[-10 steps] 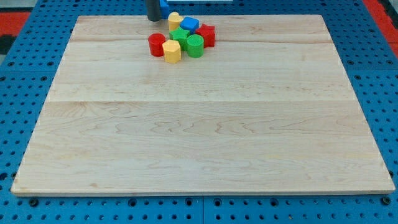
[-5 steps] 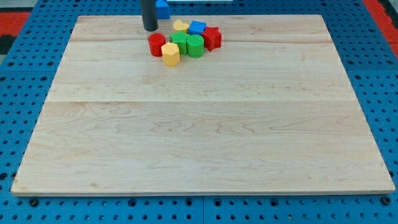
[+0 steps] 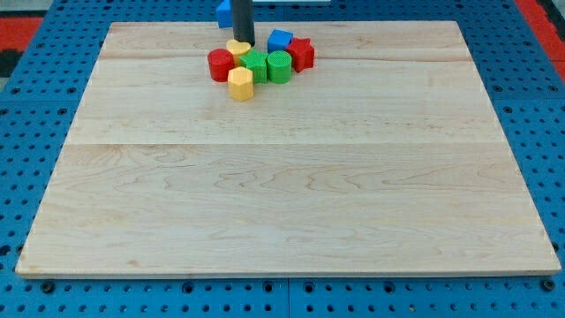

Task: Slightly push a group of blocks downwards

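A tight cluster of blocks sits near the view's top on the wooden board (image 3: 282, 177). It holds a red cylinder (image 3: 220, 64), a yellow hexagonal block (image 3: 240, 83), a yellow heart-shaped block (image 3: 237, 49), a green block (image 3: 256, 64), a green cylinder (image 3: 278, 65), a blue block (image 3: 280, 41) and a red star-shaped block (image 3: 302, 54). My tip (image 3: 244, 43) stands just above the cluster, touching the yellow heart block's upper right side. Another blue block (image 3: 226, 11) lies behind the rod at the top edge.
The board lies on a blue pegboard table (image 3: 35, 106). A red surface (image 3: 18, 26) shows at the top left corner and another at the top right.
My tip moved right from above the red cylinder to the top of the cluster. The yellow heart block slid down-left and the yellow hexagonal block shifted slightly down.
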You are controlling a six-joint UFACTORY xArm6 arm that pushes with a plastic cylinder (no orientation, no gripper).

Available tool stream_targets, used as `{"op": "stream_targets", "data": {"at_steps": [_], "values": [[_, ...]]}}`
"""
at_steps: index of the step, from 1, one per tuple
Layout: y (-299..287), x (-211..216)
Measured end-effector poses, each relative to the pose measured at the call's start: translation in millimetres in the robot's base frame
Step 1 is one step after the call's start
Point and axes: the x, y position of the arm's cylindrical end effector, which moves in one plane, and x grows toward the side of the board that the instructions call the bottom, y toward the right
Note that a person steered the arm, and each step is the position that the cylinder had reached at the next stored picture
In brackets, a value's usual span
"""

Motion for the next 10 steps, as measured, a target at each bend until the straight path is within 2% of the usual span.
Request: {"op": "stream_targets", "data": {"at_steps": [1, 2, 3, 4, 5, 6, 7, 8, 9, 10], "values": [[-11.4, -3.2], [18.5, -32.3], [66.1, -35.7], [71.2, -32.9], [36.0, -25.5], [26.9, -22.7], [40.3, -24.3], [62.4, -43.8], [83.0, -27.9], [75.4, -12.9]]}}
